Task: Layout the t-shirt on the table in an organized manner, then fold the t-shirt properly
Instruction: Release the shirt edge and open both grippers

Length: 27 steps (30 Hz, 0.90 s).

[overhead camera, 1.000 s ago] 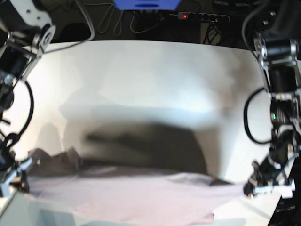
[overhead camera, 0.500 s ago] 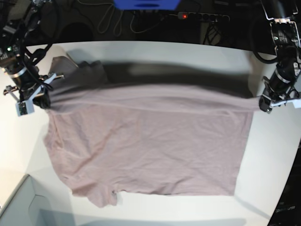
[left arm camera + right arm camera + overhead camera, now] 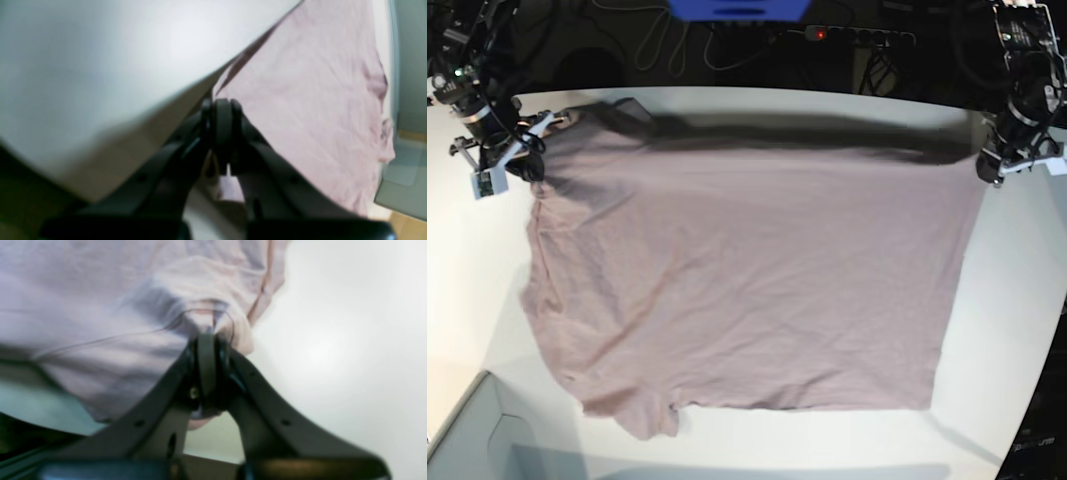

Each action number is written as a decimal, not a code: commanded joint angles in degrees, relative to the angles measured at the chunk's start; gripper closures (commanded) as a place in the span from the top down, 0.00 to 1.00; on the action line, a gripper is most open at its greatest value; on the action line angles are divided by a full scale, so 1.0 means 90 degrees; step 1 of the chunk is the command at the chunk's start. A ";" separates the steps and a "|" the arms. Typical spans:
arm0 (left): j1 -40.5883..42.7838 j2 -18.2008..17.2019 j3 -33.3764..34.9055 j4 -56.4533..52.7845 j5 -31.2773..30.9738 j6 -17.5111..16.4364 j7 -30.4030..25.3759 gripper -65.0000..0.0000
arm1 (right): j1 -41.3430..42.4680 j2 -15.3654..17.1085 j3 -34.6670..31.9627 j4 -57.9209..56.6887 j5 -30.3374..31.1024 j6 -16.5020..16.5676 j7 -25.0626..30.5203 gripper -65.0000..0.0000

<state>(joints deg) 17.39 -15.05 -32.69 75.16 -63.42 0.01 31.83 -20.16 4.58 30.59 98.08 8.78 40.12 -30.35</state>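
The mauve t-shirt lies spread across the white table, its far edge stretched taut between both grippers and casting a shadow behind it. My right gripper is shut on the shirt's far left corner; in the right wrist view its jaws pinch bunched fabric of the t-shirt. My left gripper is shut on the far right corner; in the left wrist view the gripper clamps the edge of the t-shirt. One sleeve lies at the near left.
A grey box corner sits at the near left, also seen as the grey box in the left wrist view. Behind the table's far edge are cables and a power strip. Bare table shows left and right of the shirt.
Both grippers have carried the shirt's held edge from the near side toward the far side of the table. The cloth now lies spread out flat behind them.
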 commanded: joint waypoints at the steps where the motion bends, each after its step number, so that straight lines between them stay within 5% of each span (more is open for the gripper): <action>1: 0.0017 -0.0062 -0.0026 0.0094 -0.0099 -0.0035 -0.0016 0.00 | -0.0011 0.0063 0.0035 0.0027 0.0055 -0.0013 0.0124 0.00; 11: 0.0124 -0.0101 0.0023 0.0143 -0.0118 -0.0035 0.0131 0.00 | 0.0067 0.0072 0.0005 -0.0012 0.0055 -0.0013 0.0085 0.00; 15: 0.0085 -0.0101 -0.0026 0.0162 -0.0118 -0.0045 0.0766 0.06 | 0.0067 0.0082 0.0035 0.0008 0.0055 -0.0013 0.0066 0.15; 21: 0.0124 -0.0062 -0.0036 0.0123 -0.0128 -0.0045 0.0795 0.08 | 0.0008 0.0082 0.0044 0.0018 0.0055 -0.0013 0.0066 0.39; 27: 0.0144 -0.0072 -0.0095 0.0113 -0.0128 -0.0045 0.0844 0.09 | 0.0008 0.0043 0.0484 0.0018 0.0065 -0.0013 0.0075 0.47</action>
<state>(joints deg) 18.55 -14.70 -32.99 75.42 -63.33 0.01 39.79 -20.08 4.40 34.87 97.12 8.69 40.07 -30.83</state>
